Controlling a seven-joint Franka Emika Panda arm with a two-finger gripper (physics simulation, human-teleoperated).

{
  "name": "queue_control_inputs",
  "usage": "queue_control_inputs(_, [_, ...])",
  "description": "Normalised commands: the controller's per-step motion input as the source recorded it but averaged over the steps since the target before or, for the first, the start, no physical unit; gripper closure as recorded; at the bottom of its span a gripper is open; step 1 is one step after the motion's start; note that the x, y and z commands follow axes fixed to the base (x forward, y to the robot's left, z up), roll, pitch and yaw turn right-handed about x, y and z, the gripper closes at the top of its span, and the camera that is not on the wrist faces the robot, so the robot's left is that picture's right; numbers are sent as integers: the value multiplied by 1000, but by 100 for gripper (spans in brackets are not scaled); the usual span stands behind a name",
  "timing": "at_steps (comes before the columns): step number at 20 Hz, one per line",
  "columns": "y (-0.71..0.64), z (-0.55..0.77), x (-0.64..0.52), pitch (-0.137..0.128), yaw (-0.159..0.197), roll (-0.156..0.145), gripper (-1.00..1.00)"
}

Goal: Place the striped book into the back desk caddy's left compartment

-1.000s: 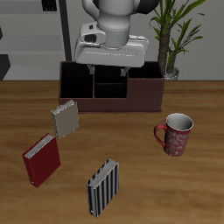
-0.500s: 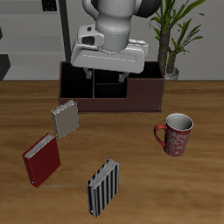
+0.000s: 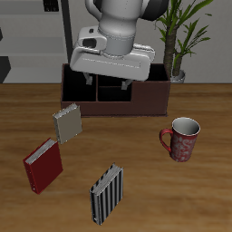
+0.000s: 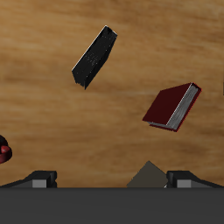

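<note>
The striped book (image 3: 106, 194) stands upright near the table's front edge, with black and grey-white stripes; it also shows in the wrist view (image 4: 94, 57). The back desk caddy (image 3: 150, 100), a wide dark brown box with dividers, stands at the table's back. Its left compartment (image 3: 75, 88) is a wide end slot, partly hidden by my arm. My gripper (image 3: 107, 86) hangs open and empty above the table just in front of the caddy, far from the striped book. In the wrist view the gripper (image 4: 112, 179) has its fingers wide apart.
A red book (image 3: 43, 165) and a smaller beige-grey book (image 3: 67, 123) lie between the caddy and the front edge. A red patterned mug (image 3: 181, 138) stands off to the side. A potted plant (image 3: 181, 41) stands behind the caddy.
My gripper has come slightly forward and down from over the caddy toward the table's front. The books and mug have not moved.
</note>
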Motion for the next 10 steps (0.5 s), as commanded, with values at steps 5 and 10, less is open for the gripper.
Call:
queue_control_inputs(5, [-4, 72, 146, -26, 1, -2, -100])
queue_control_inputs(10, [-18, 132, 206, -49, -3, -5, -100])
